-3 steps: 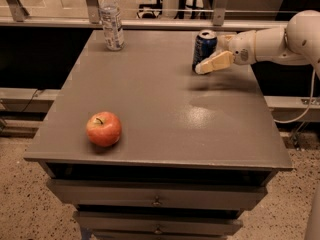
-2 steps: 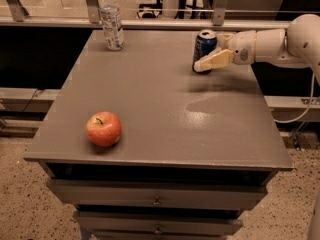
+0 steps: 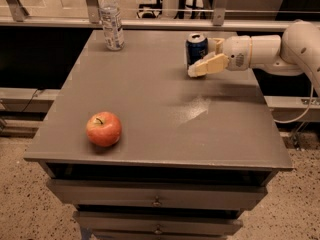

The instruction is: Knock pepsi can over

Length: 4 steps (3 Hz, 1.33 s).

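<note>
The pepsi can (image 3: pixel 196 47), dark blue with a silver top, stands upright at the far right of the grey table (image 3: pixel 150 99). My gripper (image 3: pixel 204 59) reaches in from the right at the can's level. Its near cream finger (image 3: pixel 209 65) lies along the can's front lower side and touches it. The far finger (image 3: pixel 216 44) shows just behind the can's right side. The fingers stand apart with the can's right side between them.
A clear plastic water bottle (image 3: pixel 112 20) stands at the far left corner. A red apple (image 3: pixel 103 129) lies near the front left. A metal railing (image 3: pixel 160 21) runs behind the table. Drawers (image 3: pixel 157 201) sit below the tabletop.
My gripper has moved a little to the left, and the can has shifted slightly left with it while staying upright. The apple and bottle have not moved.
</note>
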Motion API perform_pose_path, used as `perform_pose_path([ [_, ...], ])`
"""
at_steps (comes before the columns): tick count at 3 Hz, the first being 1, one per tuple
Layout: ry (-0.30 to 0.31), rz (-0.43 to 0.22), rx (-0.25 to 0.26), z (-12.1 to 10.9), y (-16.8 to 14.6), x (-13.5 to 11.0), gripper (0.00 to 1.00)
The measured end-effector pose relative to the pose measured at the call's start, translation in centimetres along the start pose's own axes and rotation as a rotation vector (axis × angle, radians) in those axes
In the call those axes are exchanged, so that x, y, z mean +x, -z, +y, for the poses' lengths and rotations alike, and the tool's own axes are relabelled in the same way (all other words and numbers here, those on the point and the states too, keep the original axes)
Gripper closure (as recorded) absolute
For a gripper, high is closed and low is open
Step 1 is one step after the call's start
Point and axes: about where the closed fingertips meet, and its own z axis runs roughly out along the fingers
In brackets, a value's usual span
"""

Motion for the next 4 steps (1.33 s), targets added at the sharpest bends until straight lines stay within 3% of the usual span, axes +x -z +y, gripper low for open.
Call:
perform_pose_path([
  [1,-0.026,-0.023,-0.101,4.0,-1.1,0.0,0.00],
  [2,-0.029,-0.039,-0.159,6.5,-1.4,-0.1,0.00],
  [4,0.025,-0.068,-0.228,9.3,-1.1,-2.0,0.00],
])
